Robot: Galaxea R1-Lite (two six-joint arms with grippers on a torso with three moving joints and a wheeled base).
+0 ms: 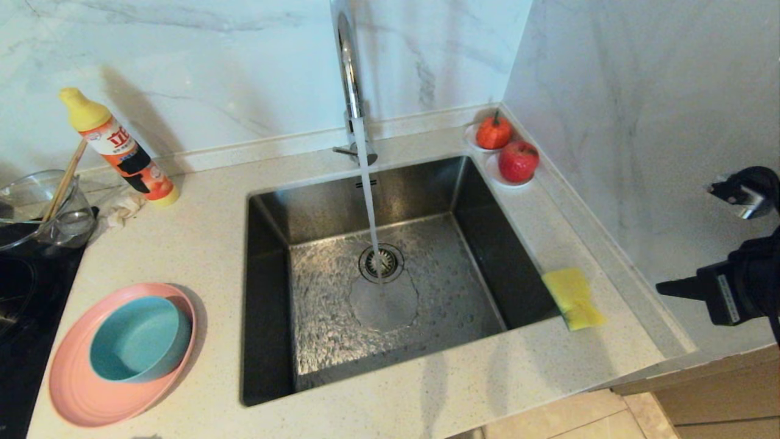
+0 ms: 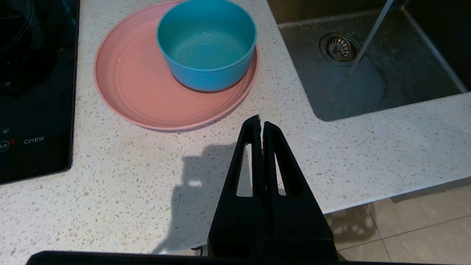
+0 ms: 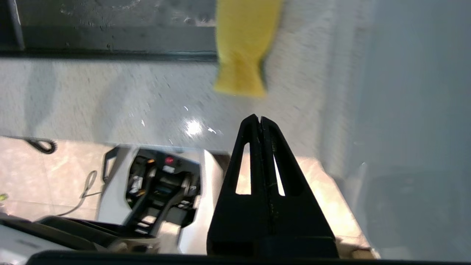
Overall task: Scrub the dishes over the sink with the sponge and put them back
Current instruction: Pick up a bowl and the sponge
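The left gripper (image 2: pixel 260 122) is hanging over the near edge of the speckled countertop (image 1: pixel 201 244), its 2 black fingers pressed together and gripping nothing. Just beyond it the teal-blue bowl (image 1: pixel 139 339) is sitting upright on the pink plate (image 1: pixel 79 390), left of the sink (image 1: pixel 268 244). The right gripper (image 3: pixel 259 119) is hovering at the far right, off the counter's corner, its fingers likewise pinched closed and empty. Ahead of it the yellow sponge (image 1: pixel 574 297) is lying on the counter at the sink's right rim, one end overhanging the basin. Water is running from the chrome tap (image 1: pixel 350 73) onto the steel floor beside the drain strainer (image 1: pixel 380 262). Farther back, a dish-soap bottle (image 1: pixel 119 146) is leaning toward the marble wall, and 2 red fruits (image 1: pixel 518 161) are sitting in the corner.
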